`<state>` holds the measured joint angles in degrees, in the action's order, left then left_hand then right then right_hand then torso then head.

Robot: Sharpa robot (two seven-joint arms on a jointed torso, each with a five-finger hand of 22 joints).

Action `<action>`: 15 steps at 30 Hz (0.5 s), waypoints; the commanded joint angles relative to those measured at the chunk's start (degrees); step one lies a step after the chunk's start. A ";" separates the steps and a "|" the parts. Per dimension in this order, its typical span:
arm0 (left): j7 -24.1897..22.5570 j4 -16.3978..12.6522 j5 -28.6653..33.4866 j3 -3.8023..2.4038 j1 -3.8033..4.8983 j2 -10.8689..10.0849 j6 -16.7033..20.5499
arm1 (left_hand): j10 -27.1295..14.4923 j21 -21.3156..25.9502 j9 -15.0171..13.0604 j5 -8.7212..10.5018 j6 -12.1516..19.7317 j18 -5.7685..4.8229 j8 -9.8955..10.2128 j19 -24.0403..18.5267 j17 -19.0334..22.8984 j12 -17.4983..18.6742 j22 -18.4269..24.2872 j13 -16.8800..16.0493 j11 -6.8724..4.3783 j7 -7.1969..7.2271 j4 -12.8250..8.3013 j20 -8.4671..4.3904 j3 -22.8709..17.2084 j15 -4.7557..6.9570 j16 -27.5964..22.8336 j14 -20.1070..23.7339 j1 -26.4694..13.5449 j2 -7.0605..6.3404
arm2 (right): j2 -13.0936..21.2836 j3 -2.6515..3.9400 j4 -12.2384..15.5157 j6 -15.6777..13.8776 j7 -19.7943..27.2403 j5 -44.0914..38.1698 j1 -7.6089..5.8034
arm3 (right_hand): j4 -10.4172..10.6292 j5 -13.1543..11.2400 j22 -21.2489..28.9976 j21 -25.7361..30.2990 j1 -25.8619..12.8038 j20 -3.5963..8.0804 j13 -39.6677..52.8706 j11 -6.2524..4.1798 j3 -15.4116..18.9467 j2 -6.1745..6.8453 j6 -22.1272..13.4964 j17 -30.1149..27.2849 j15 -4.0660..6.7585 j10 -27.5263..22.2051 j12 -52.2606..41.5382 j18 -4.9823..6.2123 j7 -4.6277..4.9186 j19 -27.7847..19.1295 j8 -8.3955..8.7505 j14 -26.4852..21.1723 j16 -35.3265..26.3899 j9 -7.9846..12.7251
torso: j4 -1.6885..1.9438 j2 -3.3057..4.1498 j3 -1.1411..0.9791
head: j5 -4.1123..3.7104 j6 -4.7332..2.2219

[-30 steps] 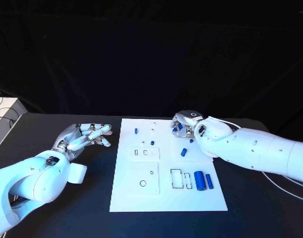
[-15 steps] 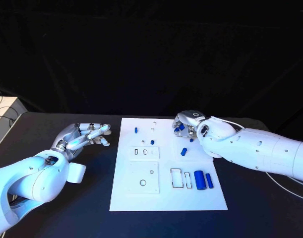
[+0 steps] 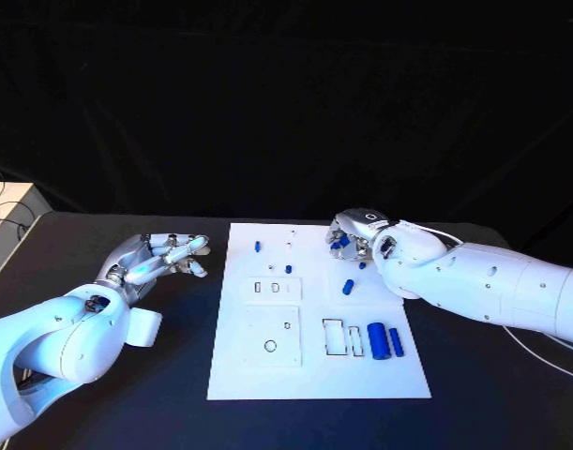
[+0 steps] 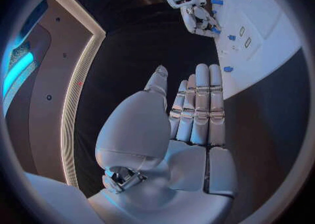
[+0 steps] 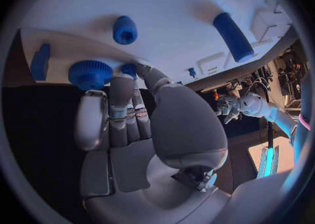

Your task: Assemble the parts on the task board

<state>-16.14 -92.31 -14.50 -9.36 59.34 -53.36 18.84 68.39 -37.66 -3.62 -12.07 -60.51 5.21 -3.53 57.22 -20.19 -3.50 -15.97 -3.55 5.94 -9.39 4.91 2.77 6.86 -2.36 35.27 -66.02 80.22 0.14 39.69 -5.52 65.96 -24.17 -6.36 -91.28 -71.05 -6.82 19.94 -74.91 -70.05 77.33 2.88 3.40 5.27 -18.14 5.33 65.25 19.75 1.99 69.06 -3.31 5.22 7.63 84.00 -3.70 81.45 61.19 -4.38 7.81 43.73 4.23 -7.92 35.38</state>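
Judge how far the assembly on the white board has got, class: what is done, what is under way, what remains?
Done: nothing plainly seated; several cut-outs on the task board look empty. Under way: the right hand is at the board's far right edge, fingertips beside a blue gear and a small blue part; a grip cannot be told. The left hand hovers open, off the board. Left: loose blue cylinders near the slots.

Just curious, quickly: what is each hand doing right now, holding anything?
Left hand: open, holding nothing, beside the task board.
Right hand: fingertips at a small blue part; a grip cannot be told.

One task board (image 3: 316, 375); two robot hands (image 3: 164, 258) (image 3: 356, 234); at least six blue parts (image 3: 378, 340)
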 commanded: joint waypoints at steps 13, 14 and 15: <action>-0.18 0.15 -0.23 -0.04 -0.04 0.10 -1.09 | -0.34 0.15 -0.06 0.23 0.43 0.79 -0.22 0.24 0.11 -0.27 0.31 -0.01 0.11 0.14 0.25 0.09 -0.06 -0.15 -0.38 -0.06 -0.18 -0.05 | 0.08 0.71 2.17 -5.86 0.85 -0.01 -0.04 | -3.75 -0.75 -5.18 -0.89 0.07 0.78 0.41 -2.47 -0.54 -2.53 1.68 0.25 0.82 4.91 -0.18 0.65 -0.42 4.52 0.07 0.13 -0.23 0.16 | 0.03 -0.02 0.08 | -0.09 -0.29; -0.18 0.15 -0.23 -0.04 -0.04 0.10 -1.09 | -0.34 0.15 -0.06 0.23 0.43 0.79 -0.22 0.24 0.11 -0.27 0.31 -0.01 0.11 0.14 0.25 0.09 -0.06 -0.15 -0.38 -0.06 -0.18 -0.05 | -0.06 0.80 2.35 -6.03 0.60 -0.19 -0.13 | -3.75 -0.75 -5.18 -0.89 0.07 0.78 0.41 -2.47 -0.54 -2.53 1.68 0.25 0.82 4.91 -0.18 0.65 -0.42 4.52 0.07 0.13 -0.23 0.16 | 0.03 -0.04 0.08 | -0.09 -0.30; -0.18 0.15 -0.23 -0.04 -0.04 0.10 -1.09 | -0.34 0.15 -0.06 0.23 0.43 0.79 -0.22 0.24 0.11 -0.27 0.31 -0.01 0.11 0.14 0.25 0.09 -0.06 -0.15 -0.38 -0.06 -0.18 -0.05 | -0.06 0.80 2.35 -6.03 0.60 -0.19 -0.13 | -3.75 -0.75 -5.18 -0.89 0.07 0.78 0.41 -2.47 -0.54 -2.53 1.68 0.25 0.82 4.91 -0.18 0.65 -0.42 4.52 0.07 0.13 -0.23 0.16 | 0.03 -0.04 0.08 | -0.09 -0.30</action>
<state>-16.10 -92.10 -14.50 -9.36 59.33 -53.34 18.79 68.39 -37.66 -3.62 -12.06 -60.51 5.21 -3.53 57.22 -20.13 -3.50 -15.71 -3.55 5.94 -9.39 4.91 2.77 6.86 -2.36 35.27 -66.02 80.22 0.14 39.72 -4.76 68.08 -28.40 -5.69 -90.83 -71.09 -10.24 19.38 -74.95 -70.66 77.35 3.40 3.40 5.65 -18.68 3.30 66.55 19.94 2.27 69.44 -3.31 4.80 7.35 83.92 -3.69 81.58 61.19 -4.24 7.82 43.71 4.28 -8.00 35.13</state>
